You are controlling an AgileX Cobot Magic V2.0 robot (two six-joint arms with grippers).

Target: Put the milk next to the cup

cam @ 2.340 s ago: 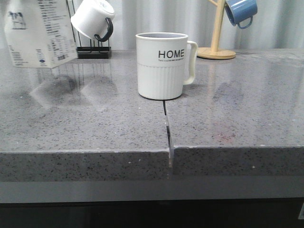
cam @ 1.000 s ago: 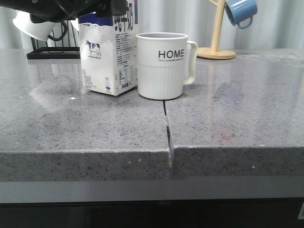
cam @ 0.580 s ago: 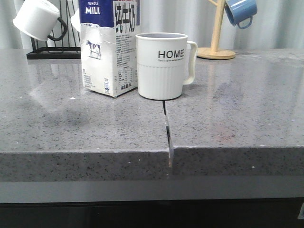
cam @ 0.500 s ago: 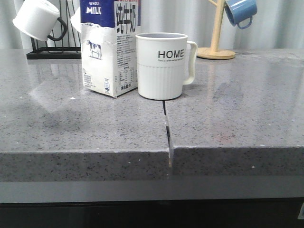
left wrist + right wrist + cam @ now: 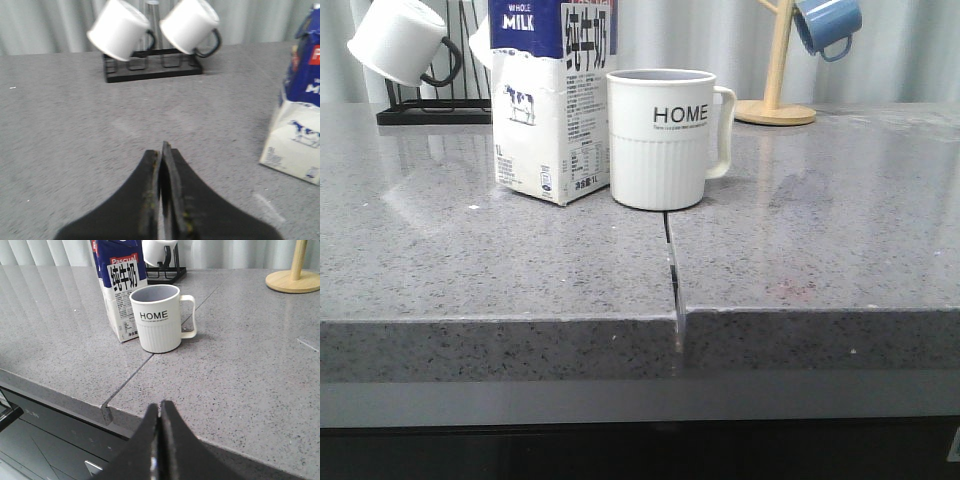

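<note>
You are looking at a grey stone counter (image 5: 470, 270) that is carrying everything, and the big change is on it: the milk (image 5: 548, 100), which was hanging high at the far left earlier, is now standing upright on the counter just beside the cup (image 5: 663, 138), on the side away from its handle. In the front view the two are overlapping so closely that you cannot tell whether they are touching; the right wrist view is suggesting the carton is sitting slightly behind the cup. The arm that was hanging over the carton earlier is gone from the front view, and the carton is not shifting between the last few pictures, so it is standing on its own. For the task, that is reading as done: the milk is placed and released. The left gripper (image 5: 162, 150) is now sitting well clear of the carton, pointing toward the black rack (image 5: 150, 67) with its two white mugs, and its fingers are pressed together on nothing. The right gripper (image 5: 159, 410) is hanging back near the counter's front edge, facing the cup, its fingers likewise closed and empty. You are probably only waiting for both arms to settle.
</note>
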